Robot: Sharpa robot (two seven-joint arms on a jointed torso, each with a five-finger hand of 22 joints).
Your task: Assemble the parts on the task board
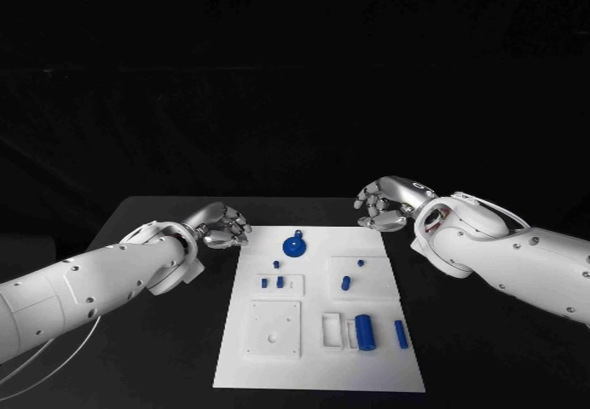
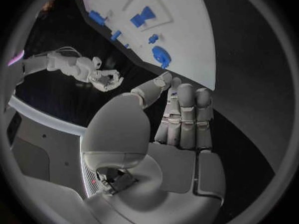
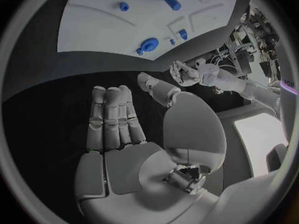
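Observation:
The white task board (image 1: 320,358) lies in the middle of the black table. A round blue part (image 1: 295,245) sits near its far edge. Small blue parts (image 1: 280,281) stand in the middle, and a large blue cylinder (image 1: 363,331) and a slimmer blue pin (image 1: 401,334) lie near the front right. My left hand (image 1: 222,228) hovers off the board's far left corner, my right hand (image 1: 384,204) off its far right corner. In the wrist views the left hand (image 2: 177,129) and the right hand (image 3: 124,129) have partly curled fingers and hold nothing. Both wrist views also show the round blue part (image 2: 161,55) (image 3: 148,45).
A square white plate (image 1: 273,328) with a hole sits in the board's front left, and a white rectangular frame (image 1: 332,331) stands next to the large cylinder. Bare black table (image 1: 492,358) lies on both sides of the board.

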